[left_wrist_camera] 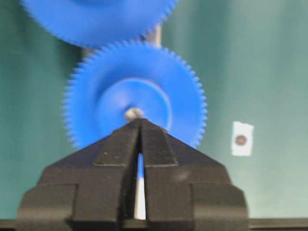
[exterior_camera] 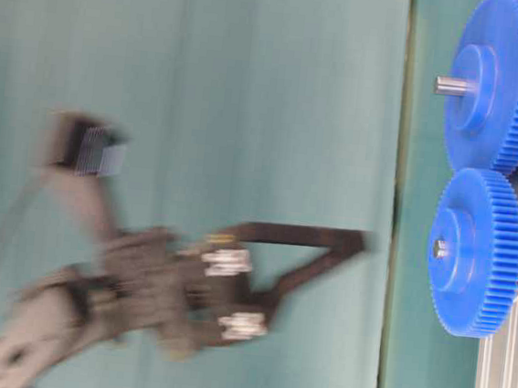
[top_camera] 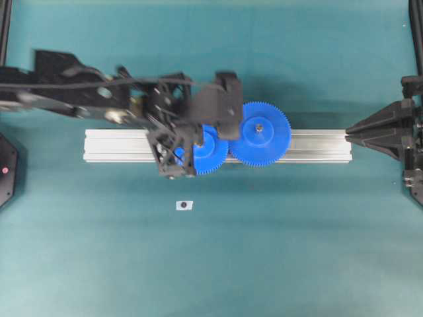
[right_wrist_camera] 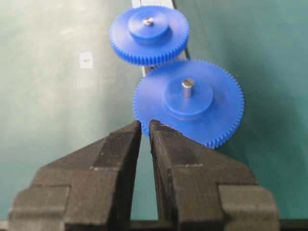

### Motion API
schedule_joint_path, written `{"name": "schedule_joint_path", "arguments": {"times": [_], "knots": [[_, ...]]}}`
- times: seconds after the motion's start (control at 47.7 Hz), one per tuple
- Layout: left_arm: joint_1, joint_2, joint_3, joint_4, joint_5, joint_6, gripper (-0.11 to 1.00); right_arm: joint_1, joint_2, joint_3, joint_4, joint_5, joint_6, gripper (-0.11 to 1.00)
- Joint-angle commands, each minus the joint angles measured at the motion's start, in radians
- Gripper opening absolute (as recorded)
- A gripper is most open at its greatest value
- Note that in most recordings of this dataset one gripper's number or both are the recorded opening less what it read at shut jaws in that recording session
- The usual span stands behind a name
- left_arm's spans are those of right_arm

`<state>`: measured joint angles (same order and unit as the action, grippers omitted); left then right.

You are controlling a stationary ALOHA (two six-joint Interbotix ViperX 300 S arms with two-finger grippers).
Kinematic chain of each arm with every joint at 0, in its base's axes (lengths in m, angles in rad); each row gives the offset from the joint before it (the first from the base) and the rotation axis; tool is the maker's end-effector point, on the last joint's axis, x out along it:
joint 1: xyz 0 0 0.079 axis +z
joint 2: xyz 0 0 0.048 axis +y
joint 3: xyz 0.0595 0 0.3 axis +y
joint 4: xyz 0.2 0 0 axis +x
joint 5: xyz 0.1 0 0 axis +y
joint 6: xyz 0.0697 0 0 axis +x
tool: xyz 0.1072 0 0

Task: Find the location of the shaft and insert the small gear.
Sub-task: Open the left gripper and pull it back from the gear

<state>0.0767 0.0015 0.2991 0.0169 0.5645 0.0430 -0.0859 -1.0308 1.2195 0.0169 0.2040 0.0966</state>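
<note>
**Small gear seated on shaft, both grippers empty**

While the left gripper (left_wrist_camera: 140, 126) hovers above the rail, the small gear (top_camera: 201, 150) sits flat on the aluminium rail (top_camera: 317, 145), left of the larger gear (top_camera: 260, 133), their teeth touching. Shaft tip (right_wrist_camera: 148, 21) shows as a grey dot through the small gear's hub in the right wrist view; the left wrist view (left_wrist_camera: 134, 113) and table-level view (exterior_camera: 438, 249) show it too. Its mount is hidden under the gear. Larger gear has a longer grey pin (right_wrist_camera: 187, 87) standing out of its hub.

Left gripper fingers (left_wrist_camera: 159, 144) are closed, tips together, nothing between them. In the left wrist view the tips sit just in front of the small gear's hub; the table-level view shows the gripper (exterior_camera: 355, 243) clear of the gear, not touching, image blurred there. Overhead, the left arm covers the left part of the small gear.

Right gripper (top_camera: 348, 135) is at the right end of the rail, well apart from both gears. Its fingers (right_wrist_camera: 120, 144) are nearly together with a thin slit between them, holding nothing.

Small white tag (top_camera: 184, 205) with a dark dot lies on the green surface (top_camera: 297, 251), near side of the rail, apart from everything. Also seen in the left wrist view (left_wrist_camera: 241, 139) and right wrist view (right_wrist_camera: 86, 59).
</note>
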Motion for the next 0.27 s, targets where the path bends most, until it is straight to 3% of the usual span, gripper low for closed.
{"name": "schedule_joint_path", "arguments": {"times": [0.0,0.252], "knots": [[-0.005,-0.087,-0.017,0.003,0.002,0.000,0.01,-0.008,0.005,-0.009,0.002,-0.011,0.009,0.21],[-0.009,-0.198,0.043,0.003,-0.011,-0.002,0.01,-0.008,0.003,-0.009,0.002,-0.012,0.009,0.21]]}}
